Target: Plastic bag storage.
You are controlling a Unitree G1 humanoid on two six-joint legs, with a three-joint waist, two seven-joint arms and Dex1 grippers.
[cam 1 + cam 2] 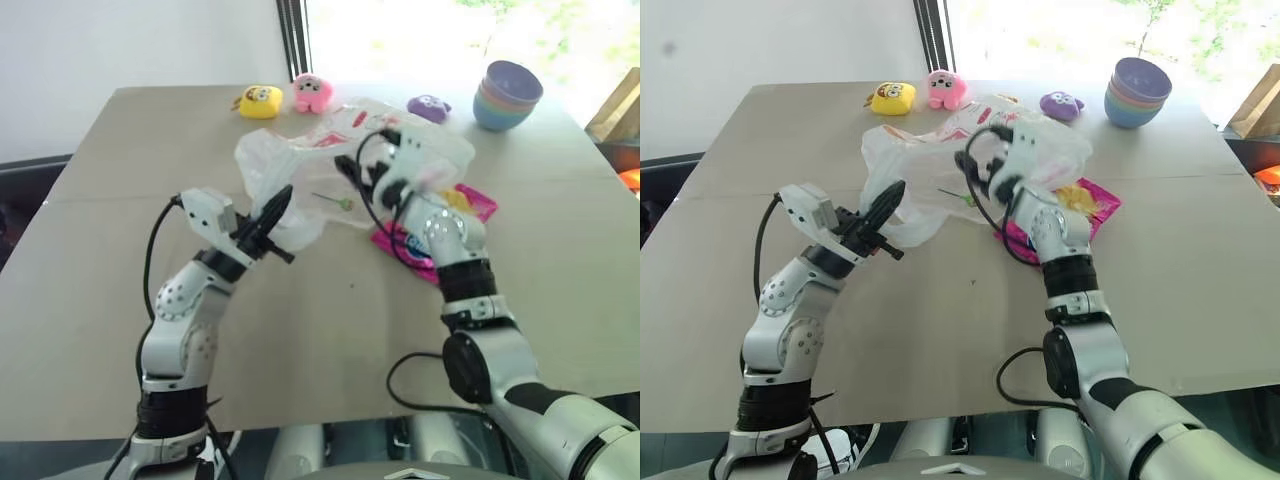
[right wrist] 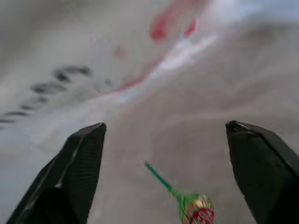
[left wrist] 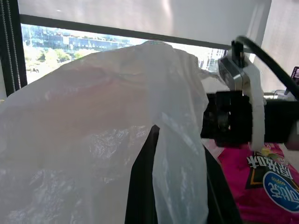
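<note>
Crinkly translucent white plastic bag, red print, bunched, lifted mid-table.

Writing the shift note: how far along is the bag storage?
Done: the plastic bag is lifted off the table, pinched in the shut left gripper. In hand: the right gripper stands open against the film, gripping nothing. Left: bag is still loose and billowed, not yet folded or stowed.

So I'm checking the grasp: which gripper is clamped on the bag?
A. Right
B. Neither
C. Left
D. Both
C: the left gripper is shut on a fold of the bag, film draping over its fingers in the left wrist view, while the right gripper stands wide open with nothing between its fingers.
</note>
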